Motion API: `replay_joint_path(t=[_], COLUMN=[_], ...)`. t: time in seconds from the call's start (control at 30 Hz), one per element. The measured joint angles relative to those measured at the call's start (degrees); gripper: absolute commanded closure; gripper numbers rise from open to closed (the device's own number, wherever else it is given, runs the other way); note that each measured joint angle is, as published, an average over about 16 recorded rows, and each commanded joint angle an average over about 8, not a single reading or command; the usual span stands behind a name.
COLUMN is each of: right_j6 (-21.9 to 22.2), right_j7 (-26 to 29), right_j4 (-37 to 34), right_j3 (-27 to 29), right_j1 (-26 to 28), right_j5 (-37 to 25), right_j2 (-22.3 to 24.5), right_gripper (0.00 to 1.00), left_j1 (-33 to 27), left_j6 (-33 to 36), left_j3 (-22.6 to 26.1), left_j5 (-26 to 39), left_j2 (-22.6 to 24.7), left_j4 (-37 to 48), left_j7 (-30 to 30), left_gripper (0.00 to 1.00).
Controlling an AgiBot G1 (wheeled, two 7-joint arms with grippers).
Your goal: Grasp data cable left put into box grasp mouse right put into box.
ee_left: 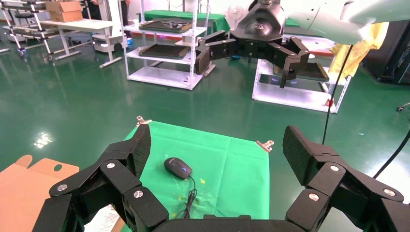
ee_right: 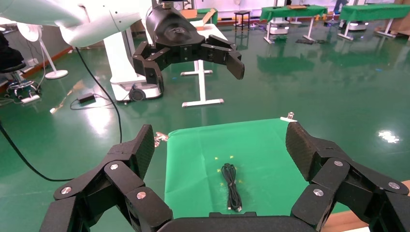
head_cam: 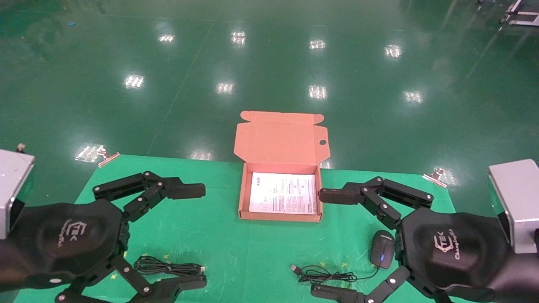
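The box point(head_cam: 241, 198) lies open at the table's far middle, its lid point(head_cam: 280, 141) standing back and a white printed sheet at its bottom. The data cable point(head_cam: 168, 266), a flat black coil, lies at the front left; it also shows in the right wrist view point(ee_right: 232, 186). The mouse point(head_cam: 382, 249), with a blue light, sits at the front right with its cord point(head_cam: 324, 275) trailing left; it also shows in the left wrist view point(ee_left: 177, 167). My left gripper point(head_cam: 204, 235) is open and empty above the cable. My right gripper point(head_cam: 316, 243) is open and empty high above the mouse.
A green cloth point(head_cam: 219, 235) covers the table, held by metal clips at the far corners point(head_cam: 107, 158) point(head_cam: 436, 176). Shiny green floor lies beyond the far edge. Shelving racks point(ee_left: 164, 43) stand far off in the left wrist view.
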Motion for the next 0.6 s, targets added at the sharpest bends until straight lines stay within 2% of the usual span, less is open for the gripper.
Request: replay_joint_path(t=[0.6], right_j6=[-0.04], right_j7=[-0.14], right_j4=[0.08], right_j3=[0.0], right_j1=[0.05], right_j5=[-0.14], right_j2=[0.02], right_gripper=[0.0], left_j1=[0.01], left_j6=[0.01], left_j3=[0.04], left_j5=[0.03], left_j2=[0.02], left_j4=[0.03], left_j7=[-0.03], left_gripper=[0.0])
